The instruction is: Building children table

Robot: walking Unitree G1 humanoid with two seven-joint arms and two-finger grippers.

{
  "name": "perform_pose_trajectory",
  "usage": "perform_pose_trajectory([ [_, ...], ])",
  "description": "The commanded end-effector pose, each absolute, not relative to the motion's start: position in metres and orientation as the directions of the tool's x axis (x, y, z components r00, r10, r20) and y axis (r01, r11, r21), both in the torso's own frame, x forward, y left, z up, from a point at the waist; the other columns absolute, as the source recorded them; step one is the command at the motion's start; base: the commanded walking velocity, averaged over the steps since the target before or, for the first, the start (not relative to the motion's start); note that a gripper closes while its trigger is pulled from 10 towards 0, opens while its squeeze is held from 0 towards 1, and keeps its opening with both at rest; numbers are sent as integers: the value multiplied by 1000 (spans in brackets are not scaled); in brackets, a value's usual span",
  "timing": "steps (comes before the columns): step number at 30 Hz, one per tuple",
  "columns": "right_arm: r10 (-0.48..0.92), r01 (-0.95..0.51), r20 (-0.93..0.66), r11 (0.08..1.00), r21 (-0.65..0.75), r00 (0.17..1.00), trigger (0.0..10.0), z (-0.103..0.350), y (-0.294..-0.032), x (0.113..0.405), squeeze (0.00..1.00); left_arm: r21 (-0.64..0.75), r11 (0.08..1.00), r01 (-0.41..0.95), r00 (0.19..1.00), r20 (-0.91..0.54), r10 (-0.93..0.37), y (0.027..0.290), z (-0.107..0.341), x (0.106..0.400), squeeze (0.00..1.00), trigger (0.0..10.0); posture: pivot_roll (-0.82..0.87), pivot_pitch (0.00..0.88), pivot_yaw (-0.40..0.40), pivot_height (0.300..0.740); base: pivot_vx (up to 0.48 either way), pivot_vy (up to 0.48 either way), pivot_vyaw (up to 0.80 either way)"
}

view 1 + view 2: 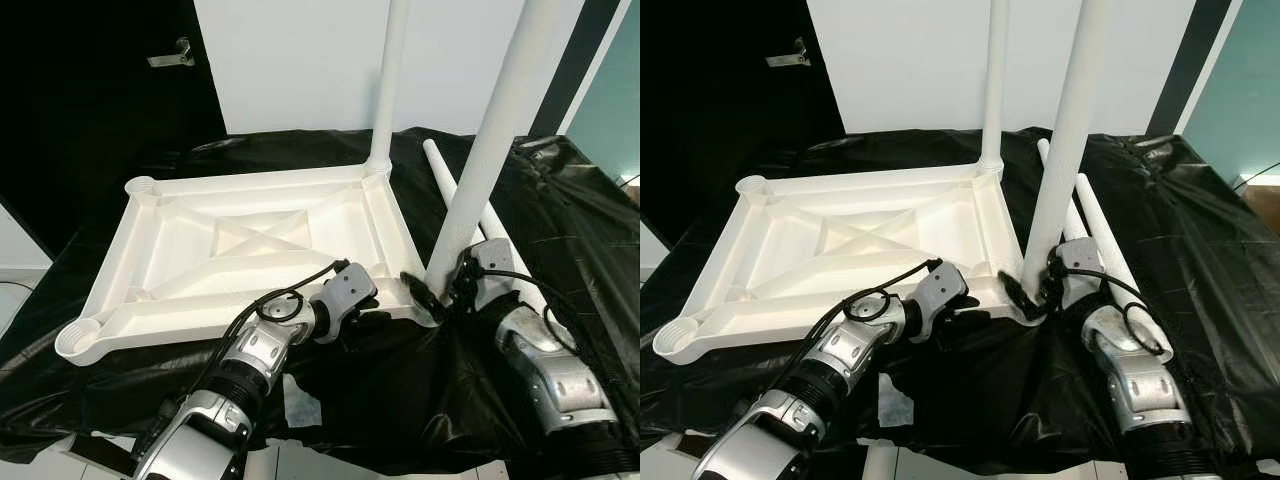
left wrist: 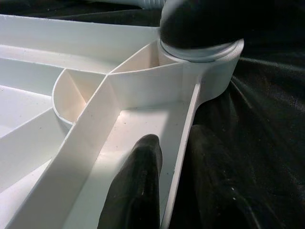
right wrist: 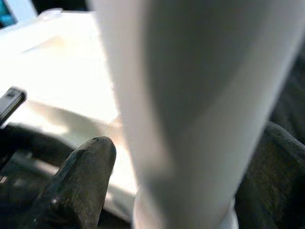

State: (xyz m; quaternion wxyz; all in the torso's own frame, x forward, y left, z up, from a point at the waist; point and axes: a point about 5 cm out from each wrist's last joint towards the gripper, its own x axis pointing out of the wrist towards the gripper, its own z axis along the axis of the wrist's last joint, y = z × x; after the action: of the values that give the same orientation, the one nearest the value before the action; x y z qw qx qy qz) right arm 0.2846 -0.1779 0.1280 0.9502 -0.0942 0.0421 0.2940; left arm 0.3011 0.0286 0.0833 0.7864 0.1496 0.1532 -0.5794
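Inverted white tabletop (image 1: 250, 245) lay on the black-covered table (image 1: 560, 230), centre-left of frame, with two legs standing upright.

The far leg (image 1: 388, 80) stood in the far corner socket, upper centre; the near leg (image 1: 490, 140) stood in the near right corner socket, tilted slightly. Two loose legs (image 1: 1095, 225) lay on the black sheet at right, behind the near leg. The left gripper (image 2: 164, 176) had its jaws clenched across the tabletop's near rim wall, one finger (image 2: 138, 186) inside, the other outside. The right gripper (image 1: 1045, 285) had its jaws open around the near leg at its base, fingers (image 3: 76, 186) on either side.
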Motion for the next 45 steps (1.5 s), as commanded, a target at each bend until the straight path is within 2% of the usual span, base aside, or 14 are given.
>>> perform_pose_trajectory([
  [1,598,-617,-155,773,-146,786,10000,129,-175,284,0,-117,245,962,141,-556,-819,37,34,270,0,10000,-84,0,-5,740,0,0,0],
  [2,621,-642,-168,753,-143,766,4824,129,-175,284,0,-117,248,962,144,-556,-819,37,34,271,0,10000,-83,0,-4,740,0,0,0],
  [3,621,-642,-168,753,-143,766,4824,129,-175,284,0,-117,248,962,144,-556,-819,37,34,271,0,10000,-83,0,-4,740,0,0,0],
  [4,638,-660,-176,736,-146,750,0,129,-175,284,0,-116,250,961,146,-556,-818,38,34,271,0,10000,-78,0,-4,740,0,0,0],
  [18,684,-737,-288,660,-148,670,0,123,-179,281,0,-111,254,961,151,-557,-816,39,35,273,0,10000,-79,0,4,740,0,0,0],
  [20,655,-693,-237,706,-145,717,0,123,-174,282,0,-110,253,961,151,-557,-817,39,36,274,0,10000,-79,0,5,740,0,0,0],
  [22,378,-383,-61,919,-95,924,0,124,-166,290,0,-108,250,962,150,-559,-816,40,36,274,0,10000,-80,0,11,740,0,0,0],
  [25,179,-181,-45,982,-45,983,0,110,-155,276,0,-106,249,963,149,-560,-815,40,37,274,0,10000,-79,0,10,740,0,0,0],
  [38,7,-10,-36,998,-67,999,0,99,-153,268,0,-109,247,963,145,-563,-813,41,36,272,0,10000,-68,0,7,740,0,0,0],
  [39,12,-14,-32,997,-73,999,10000,99,-151,269,0,-108,246,963,144,-564,-813,41,36,273,0,10000,-68,0,6,740,0,0,0],
  [41,19,-21,-30,997,-77,999,10000,100,-149,270,0,-108,246,963,145,-564,-813,41,36,273,0,10000,-68,0,6,740,0,0,0],
  [42,41,-42,-27,997,-69,999,10000,101,-147,270,71,-106,247,963,146,-564,-813,41,36,274,0,10000,-70,0,6,740,0,0,0],
  [43,87,-88,-19,995,-55,996,10000,103,-145,271,1000,-105,247,963,147,-564,-813,41,37,274,0,10000,-71,0,6,740,0,0,0],
  [45,185,-185,-16,982,-33,983,10000,106,-142,271,1000,-104,247,963,147,-565,-812,41,37,275,0,10000,-79,0,10,740,0,0,0],
])
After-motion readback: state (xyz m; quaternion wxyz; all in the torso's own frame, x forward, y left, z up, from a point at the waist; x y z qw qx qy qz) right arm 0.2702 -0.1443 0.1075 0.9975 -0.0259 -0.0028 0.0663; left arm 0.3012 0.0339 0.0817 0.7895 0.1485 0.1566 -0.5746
